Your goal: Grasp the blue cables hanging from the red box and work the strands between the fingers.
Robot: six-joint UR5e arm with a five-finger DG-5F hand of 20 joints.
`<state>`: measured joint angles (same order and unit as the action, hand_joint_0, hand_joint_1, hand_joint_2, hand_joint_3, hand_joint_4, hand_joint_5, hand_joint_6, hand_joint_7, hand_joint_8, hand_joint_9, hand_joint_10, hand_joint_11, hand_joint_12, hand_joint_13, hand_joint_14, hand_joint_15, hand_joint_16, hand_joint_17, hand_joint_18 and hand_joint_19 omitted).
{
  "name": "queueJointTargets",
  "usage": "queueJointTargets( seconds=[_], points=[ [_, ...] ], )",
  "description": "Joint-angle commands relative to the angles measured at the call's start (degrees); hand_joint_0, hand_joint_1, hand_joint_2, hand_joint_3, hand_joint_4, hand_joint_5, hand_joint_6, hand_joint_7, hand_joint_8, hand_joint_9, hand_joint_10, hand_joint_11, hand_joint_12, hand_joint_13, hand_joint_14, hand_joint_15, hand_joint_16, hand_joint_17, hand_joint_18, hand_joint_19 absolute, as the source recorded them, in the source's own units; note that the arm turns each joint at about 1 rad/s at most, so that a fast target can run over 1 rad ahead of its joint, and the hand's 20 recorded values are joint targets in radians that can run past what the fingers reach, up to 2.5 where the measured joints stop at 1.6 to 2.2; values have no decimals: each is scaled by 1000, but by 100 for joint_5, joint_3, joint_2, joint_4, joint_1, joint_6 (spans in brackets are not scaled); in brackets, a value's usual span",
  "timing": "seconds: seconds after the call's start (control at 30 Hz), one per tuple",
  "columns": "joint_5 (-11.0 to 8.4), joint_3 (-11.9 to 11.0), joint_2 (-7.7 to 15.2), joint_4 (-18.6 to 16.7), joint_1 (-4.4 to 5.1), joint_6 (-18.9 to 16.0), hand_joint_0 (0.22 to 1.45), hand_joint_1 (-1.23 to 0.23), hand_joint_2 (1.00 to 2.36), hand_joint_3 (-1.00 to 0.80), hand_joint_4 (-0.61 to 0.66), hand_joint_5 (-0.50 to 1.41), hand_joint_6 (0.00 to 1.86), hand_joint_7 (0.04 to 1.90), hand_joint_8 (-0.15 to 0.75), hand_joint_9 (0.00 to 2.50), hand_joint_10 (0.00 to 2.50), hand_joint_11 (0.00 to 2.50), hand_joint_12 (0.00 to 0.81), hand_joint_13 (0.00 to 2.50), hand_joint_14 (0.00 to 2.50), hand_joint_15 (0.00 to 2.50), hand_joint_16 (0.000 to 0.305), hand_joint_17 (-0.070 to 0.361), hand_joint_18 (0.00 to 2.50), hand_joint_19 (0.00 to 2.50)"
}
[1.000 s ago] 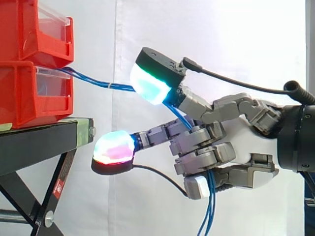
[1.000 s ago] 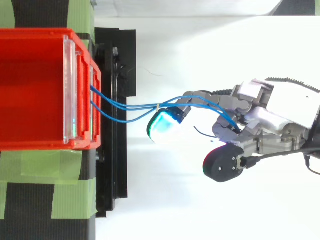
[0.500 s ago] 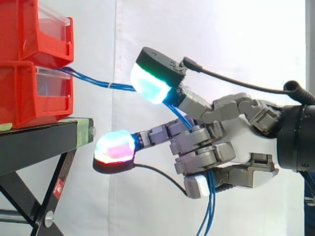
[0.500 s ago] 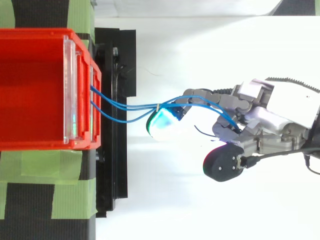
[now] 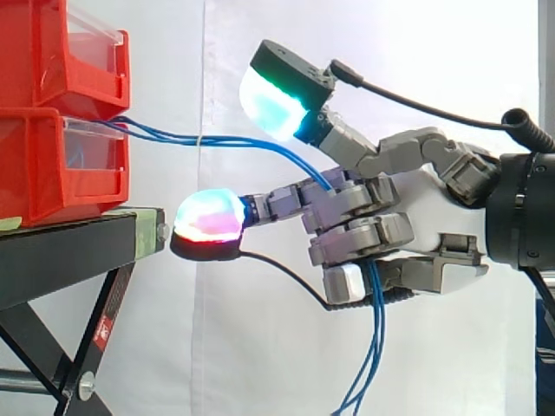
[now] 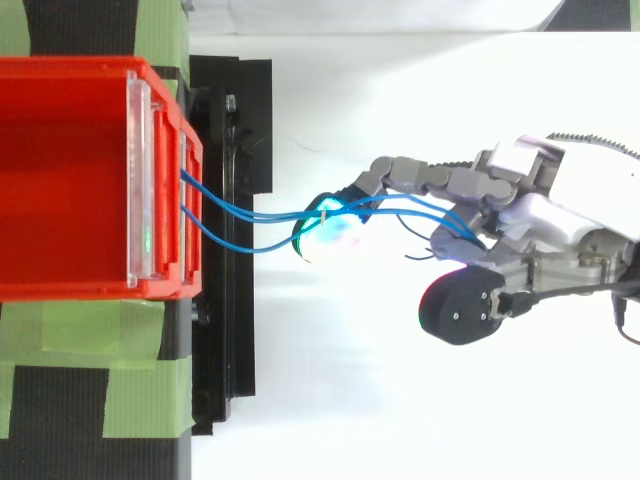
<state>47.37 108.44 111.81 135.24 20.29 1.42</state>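
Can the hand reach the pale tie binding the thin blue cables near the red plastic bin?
Probably yes: the pale tie hangs in free air just above the hand's lower glowing fingertip; nothing intervenes.

bins (image 5: 39, 173) on stand (image 5: 69, 251) | cables (image 5: 225, 139) from bins rightward into hand (image 5: 425, 217)

Print on the red sticker (image 5: 103, 328) is too small to read.

A white curtain (image 5: 156, 52) is hanging behind everything, glowing brightly. A black stand (image 5: 61, 256) is standing at 8 o'clock in the side view, green tape (image 6: 90, 330) lying across its top.
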Motion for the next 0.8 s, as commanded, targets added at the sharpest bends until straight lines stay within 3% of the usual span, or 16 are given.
queueJointTargets(
  seconds=[0.0, 0.27, 0.6, 0.77],
  points=[
    [-70, -7, -18, -15, -16, 7, 752, -569, 1001, -973, 347, 150, 10, 1191, 532, 1780, 2500, 2500, 684, 1959, 2500, 1706, 243, 182, 2500, 603],
    [-343, 2, -10, -305, -69, 218, 756, -570, 1001, -963, 342, 163, 10, 1194, 532, 1780, 2500, 2500, 684, 1959, 2500, 1706, 243, 182, 2500, 603],
    [-483, -7, -10, -832, -113, 746, 762, -571, 1001, -971, 340, 171, 10, 1197, 532, 1780, 2500, 2500, 684, 1959, 2500, 1706, 243, 182, 2500, 603],
    [-580, -7, -10, -858, -113, 834, 762, -573, 1002, -962, 339, 175, 10, 1195, 532, 1780, 2500, 2500, 684, 1959, 2500, 1706, 243, 182, 2500, 603]
  ],
)
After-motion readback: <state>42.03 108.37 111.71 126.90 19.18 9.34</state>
